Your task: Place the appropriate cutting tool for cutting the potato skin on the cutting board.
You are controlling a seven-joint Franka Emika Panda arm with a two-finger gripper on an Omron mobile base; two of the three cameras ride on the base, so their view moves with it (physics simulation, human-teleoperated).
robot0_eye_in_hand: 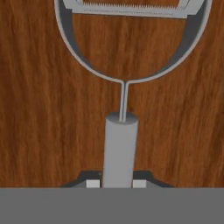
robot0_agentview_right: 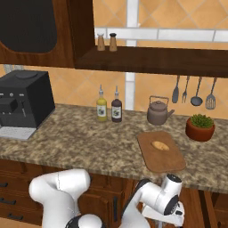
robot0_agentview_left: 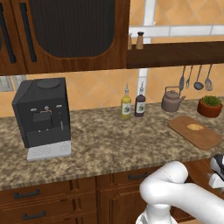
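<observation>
My gripper [robot0_eye_in_hand: 116, 183] is shut on the grey handle of the cutting tool [robot0_eye_in_hand: 120, 148], a Y-shaped peeler whose pale toothed blade [robot0_eye_in_hand: 131, 9] spans the top of the hand view, with brown wood grain behind it. My hand [robot0_agentview_left: 217, 174] [robot0_agentview_right: 171, 208] hangs low, below the counter's front edge and in front of the cabinets. The reddish-brown cutting board [robot0_agentview_left: 206, 139] [robot0_agentview_right: 164, 161] lies on the counter at the right. The small yellowish potato [robot0_agentview_left: 195, 127] [robot0_agentview_right: 160, 145] rests on its far half.
A kettle [robot0_agentview_left: 171, 100] [robot0_agentview_right: 157, 111] and a potted plant [robot0_agentview_left: 210, 106] [robot0_agentview_right: 200, 127] stand behind the board. Two bottles [robot0_agentview_left: 132, 104] [robot0_agentview_right: 109, 108] sit mid-counter, and a black coffee machine [robot0_agentview_left: 43, 113] [robot0_agentview_right: 22, 102] at the left. Dark utensils [robot0_agentview_left: 194, 79] [robot0_agentview_right: 191, 91] hang on the wall.
</observation>
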